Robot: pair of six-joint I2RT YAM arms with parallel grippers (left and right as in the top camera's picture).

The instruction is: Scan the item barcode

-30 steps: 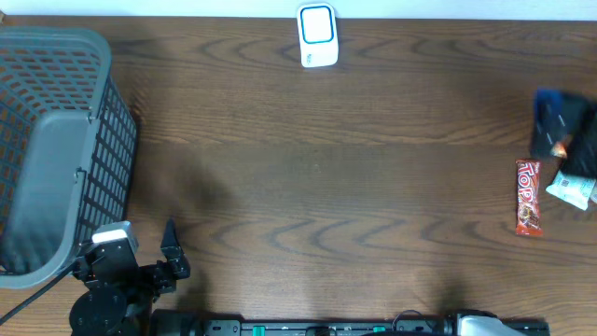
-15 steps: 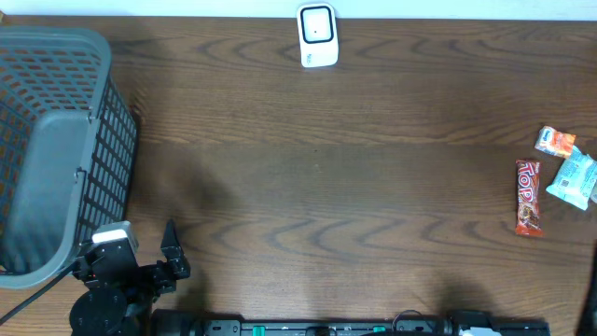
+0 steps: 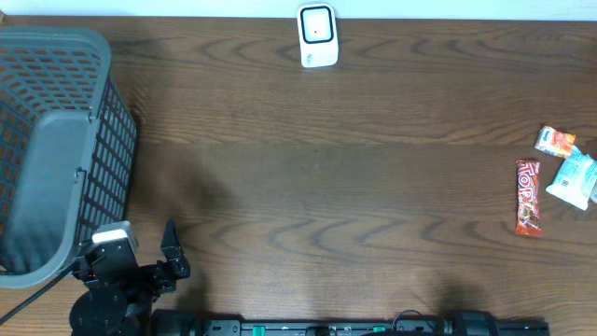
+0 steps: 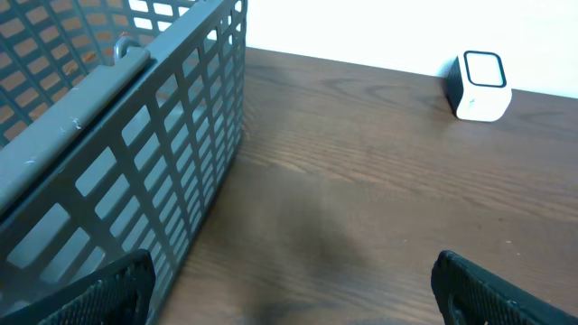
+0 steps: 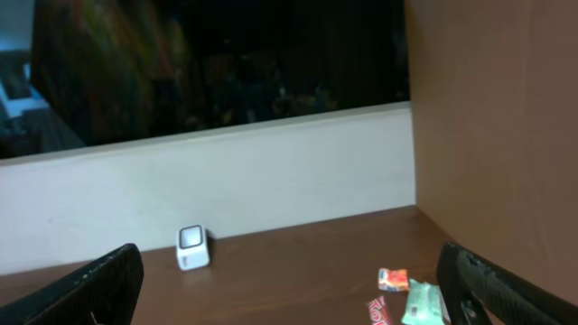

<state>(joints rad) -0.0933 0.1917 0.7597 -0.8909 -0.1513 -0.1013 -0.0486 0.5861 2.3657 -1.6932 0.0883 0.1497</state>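
At the far left of the table (image 3: 308,159) we saw a grey slatted basket (image 3: 56,140), its near wall filling the left side of the left wrist view. Just beside it, at the table's front edge, sat the left gripper (image 3: 173,252). Its wrist camera showed the jaws spread wide, with only bare wood between them and nothing in their hold. Further along, at the back edge near the middle, stood the white scanner (image 3: 317,35) (a small upright box with a blue-edged face), apart from everything else. The right gripper (image 5: 298,293) did not show from overhead. In its own wrist view the two fingertips sat in the bottom corners, fully apart and empty, and the view looked across the table toward the back wall. At the far right lay the items, well apart from the scanner and from the left gripper. A red candy bar (image 3: 529,197) lay lengthwise front to back, with an orange and white packet (image 3: 556,141) just beyond its far end. A pale green packet (image 3: 576,179) lay just beside the bar on its right. We could not make out a barcode on any of them.
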